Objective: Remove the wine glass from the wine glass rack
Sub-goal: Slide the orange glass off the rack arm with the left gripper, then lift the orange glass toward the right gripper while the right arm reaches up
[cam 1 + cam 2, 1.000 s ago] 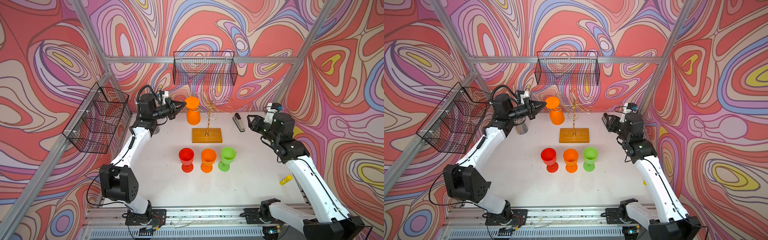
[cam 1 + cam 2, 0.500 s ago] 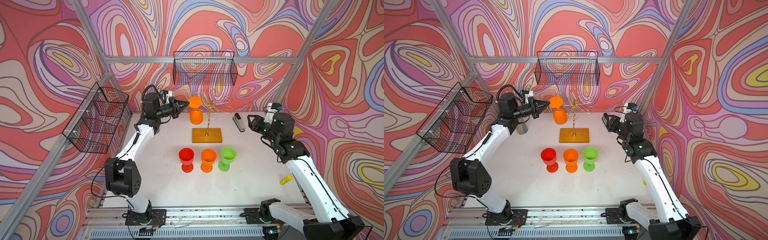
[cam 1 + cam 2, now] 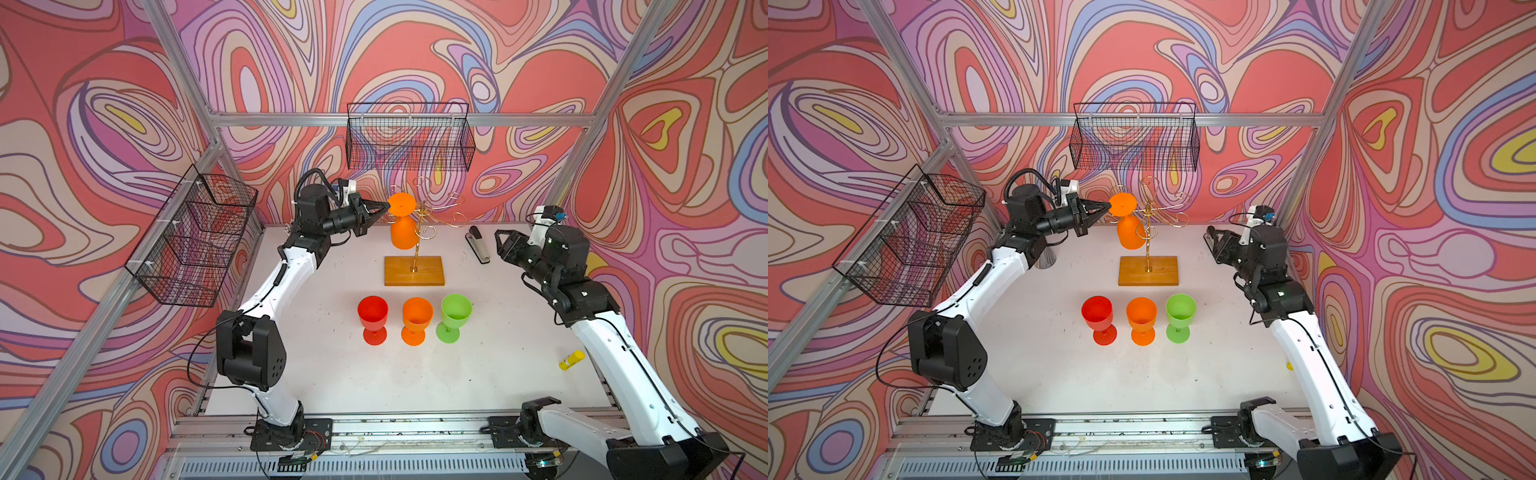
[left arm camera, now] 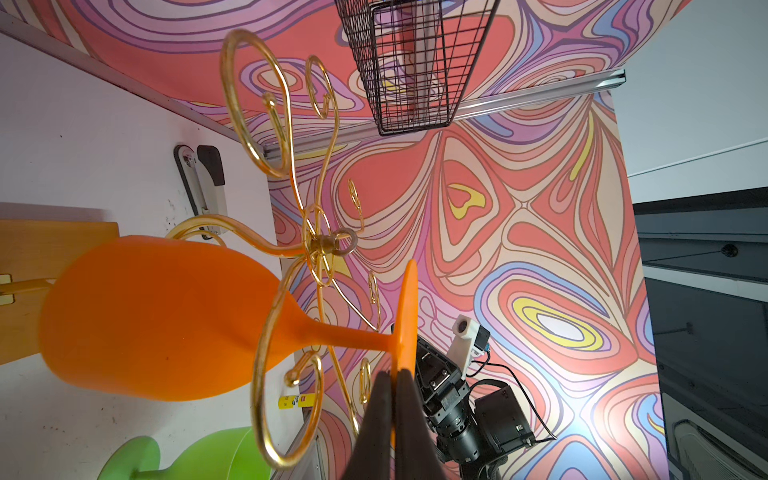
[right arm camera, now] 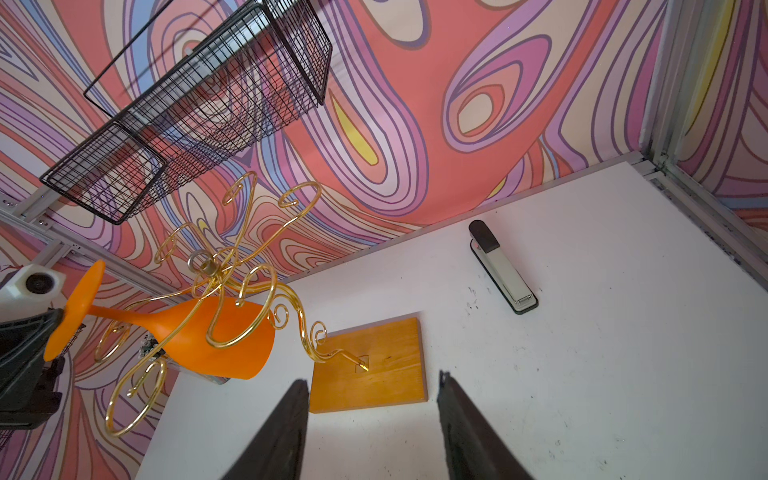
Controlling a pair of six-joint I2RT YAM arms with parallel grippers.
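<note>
- where's the wine glass [image 3: 403, 236]?
- hanging on the rack [image 3: 414, 271], stem near upright, foot up, bowl mouth down.
- grippers?
- left gripper [image 3: 385, 208] pinches the foot's edge; right gripper [image 3: 500, 244] gapes, holding nothing, well apart.

3 goblets [image 3: 417, 318] stand before the rack [image 3: 399, 272].

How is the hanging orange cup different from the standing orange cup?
The hanging orange glass is upside down on the gold rack; the standing orange glass is upright on the table. The left gripper pinches the hanging one's foot; no gripper holds the standing one. Both orange.
</note>
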